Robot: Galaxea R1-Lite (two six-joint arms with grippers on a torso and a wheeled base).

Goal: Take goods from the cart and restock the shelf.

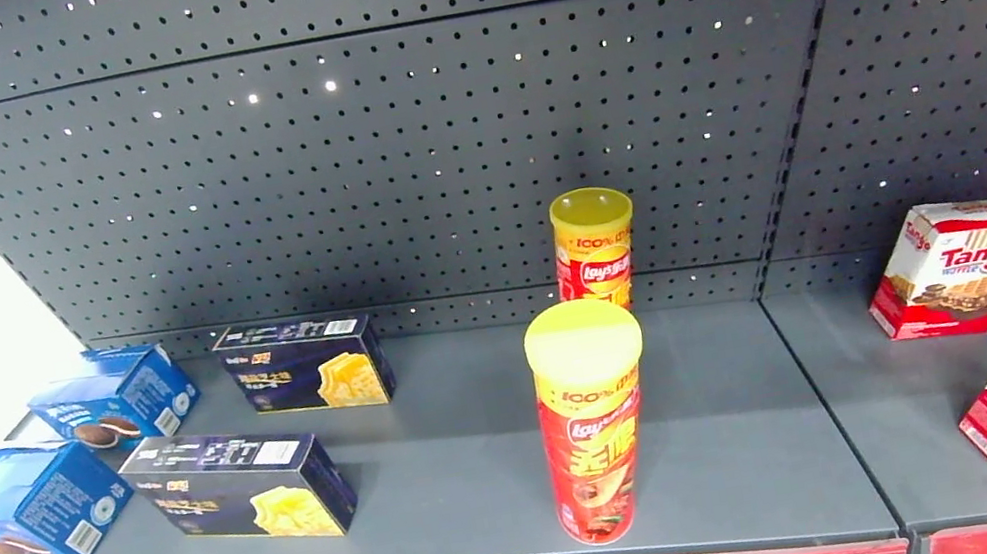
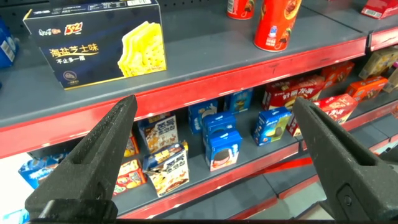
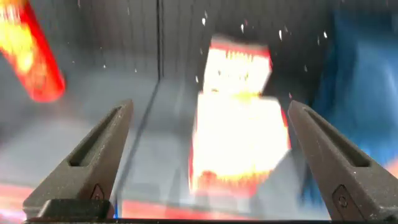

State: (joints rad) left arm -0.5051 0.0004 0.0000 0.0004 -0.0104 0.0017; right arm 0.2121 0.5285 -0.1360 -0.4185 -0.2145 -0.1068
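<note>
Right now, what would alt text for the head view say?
A dark shelf holds two upright chip cans, one behind the other, with blue boxes and navy boxes to the left and wafer boxes to the right.

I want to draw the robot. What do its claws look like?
Both the left claw and the right claw have two dark grey fingers, shaped like long wedges that narrow to a tip. Their surface looks rough and grainy. The right one's fingers carry a small round mark near the base.
</note>
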